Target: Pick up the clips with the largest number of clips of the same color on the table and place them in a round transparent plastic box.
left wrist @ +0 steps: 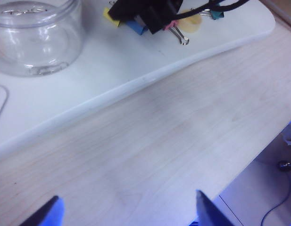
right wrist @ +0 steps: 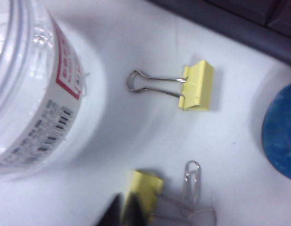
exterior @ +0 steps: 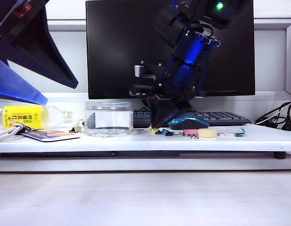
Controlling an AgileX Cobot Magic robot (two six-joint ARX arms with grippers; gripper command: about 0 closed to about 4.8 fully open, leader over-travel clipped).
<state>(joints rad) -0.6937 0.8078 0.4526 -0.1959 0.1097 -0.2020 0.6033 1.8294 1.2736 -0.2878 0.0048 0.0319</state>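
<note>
Seen from the front, the right gripper (exterior: pixel 160 126) is down on the counter (exterior: pixel 136 140) beside the round box (exterior: pixel 109 118). Left gripper (left wrist: pixel 126 214) hangs wide open, empty. Up close, right jaws pinch a light, stiff yellow clip (right wrist: pixel 144 190); another clip (right wrist: pixel 197 85) lies near.

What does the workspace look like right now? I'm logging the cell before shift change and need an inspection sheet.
Surface: white board on a wooden desk.
Job's things: free yellow clip lying beside the round transparent plastic box; second yellow clip at the right gripper.
Clutter: bottle, card, mouse, keyboard, blue clip, pink clip, paper clip.
Grippers: left gripper open over bare desk; right gripper down at the second clip, grip unclear.
Cables: black cables at the board's right end.
Surroundings: monitor behind.
</note>
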